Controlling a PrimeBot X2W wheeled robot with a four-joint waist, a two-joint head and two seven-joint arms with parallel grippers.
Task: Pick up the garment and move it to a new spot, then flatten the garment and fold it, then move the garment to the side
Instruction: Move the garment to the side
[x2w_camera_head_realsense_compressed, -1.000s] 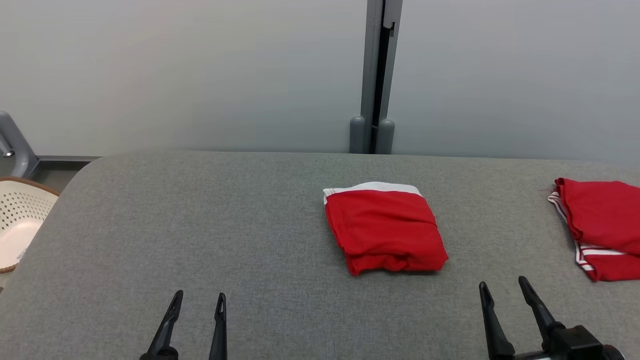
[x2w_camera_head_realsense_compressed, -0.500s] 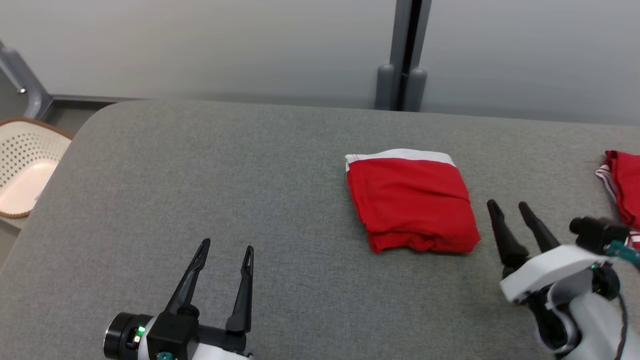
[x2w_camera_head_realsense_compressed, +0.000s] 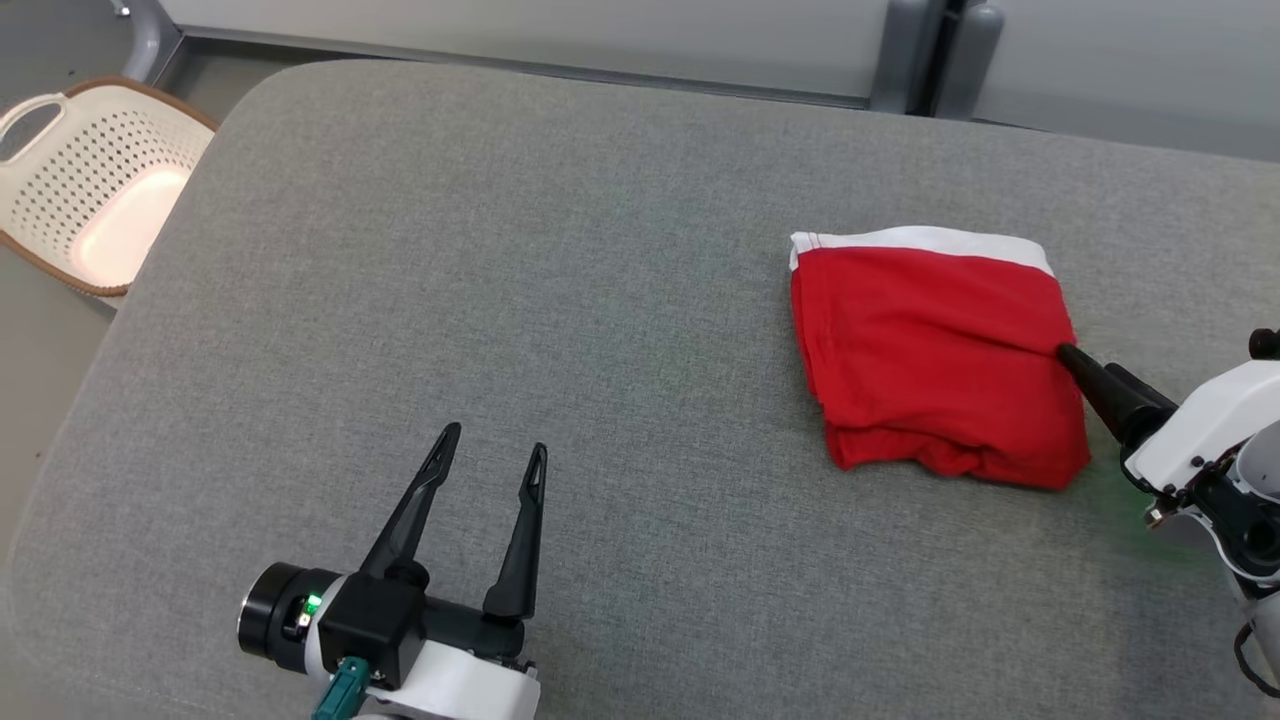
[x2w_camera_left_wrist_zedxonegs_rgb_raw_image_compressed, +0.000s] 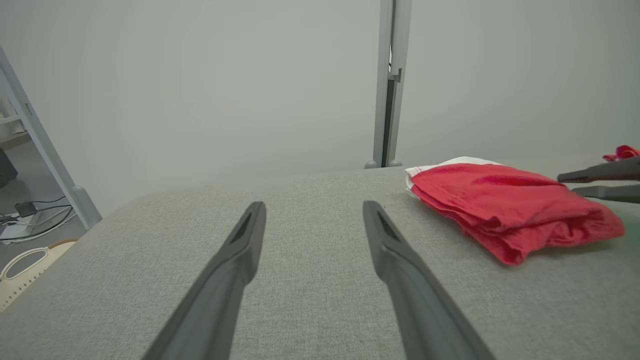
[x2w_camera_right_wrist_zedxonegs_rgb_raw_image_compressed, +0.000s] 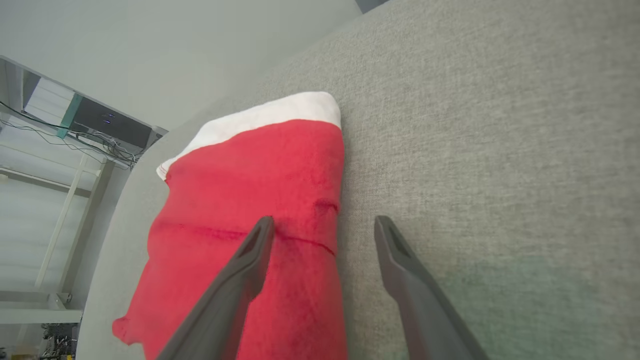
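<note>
My right claw (x2w_camera_right_wrist_zedxonegs_rgb_raw_image_compressed: 324, 222), jaws wide, has closed in to straddle the right edge of the garment (x2w_camera_head_realsense_compressed: 930, 350). Left claw (x2w_camera_head_realsense_compressed: 497, 438), wide, waits well left. I judge a grasp is imminent.

left end effector (x2w_camera_head_realsense_compressed: 497, 438): long black tapered fingers (x2w_camera_head_realsense_compressed: 415, 505) | wrist (x2w_camera_head_realsense_compressed: 460, 690): white shell, green light (x2w_camera_head_realsense_compressed: 312, 605), teal connector (x2w_camera_head_realsense_compressed: 340, 695)

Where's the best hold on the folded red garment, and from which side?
Probably grip the garment by its right edge, coming from the right. That side runs straight, while the near edge is bunched; the open right pincer straddles it, one finger over cloth, one over table.
</note>
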